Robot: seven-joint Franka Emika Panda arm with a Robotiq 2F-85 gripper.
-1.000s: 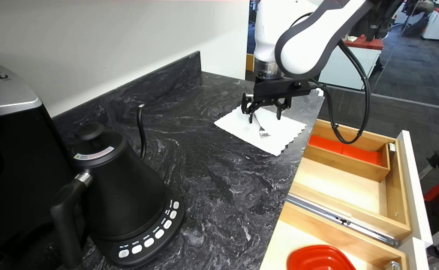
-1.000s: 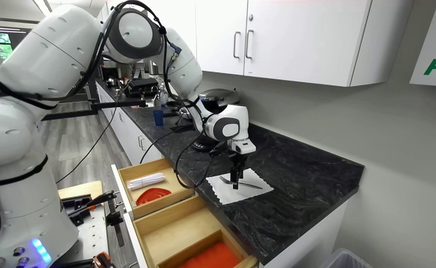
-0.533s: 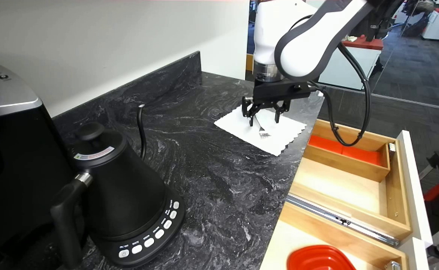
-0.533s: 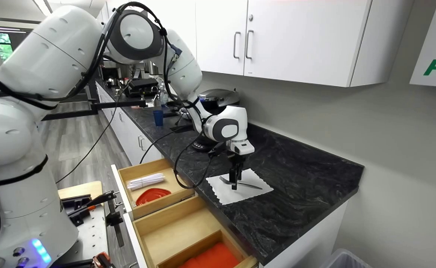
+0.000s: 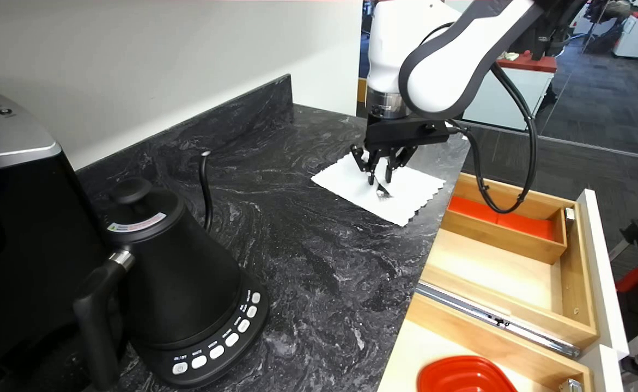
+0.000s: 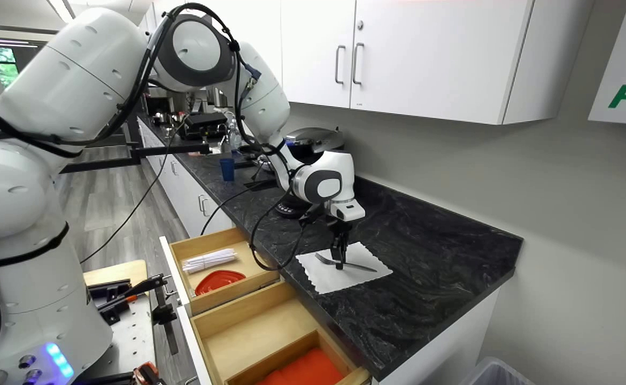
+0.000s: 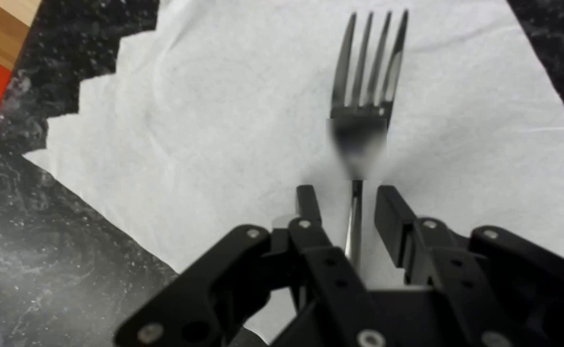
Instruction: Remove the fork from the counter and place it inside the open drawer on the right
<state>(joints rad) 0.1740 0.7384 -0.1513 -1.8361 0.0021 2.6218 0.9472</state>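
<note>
The silver fork (image 7: 357,140) lies on a white napkin on the dark marbled counter (image 5: 297,261), its tines pointing away from my gripper (image 7: 346,200) in the wrist view. My fingers stand on either side of the fork's handle, partly closed, with a gap between each finger and the metal. In both exterior views the gripper (image 5: 380,177) reaches down over the fork (image 6: 363,267), fingertips close to the napkin. Beyond the counter's edge the wooden drawer (image 5: 506,267) is pulled out; a divider separates a section with an orange-red lining.
The white napkin (image 6: 321,280) is spread near the counter's edge. Another pulled-out drawer holds a red dish (image 6: 220,280) and a white bundle (image 6: 209,260). A black kettle (image 5: 177,272) stands on the counter. A cable (image 5: 531,147) loops down from the arm over the drawer.
My fingers have drawn much closer together around the fork's handle. The gripper itself has shifted only slightly. The fork and napkin have stayed in place.
</note>
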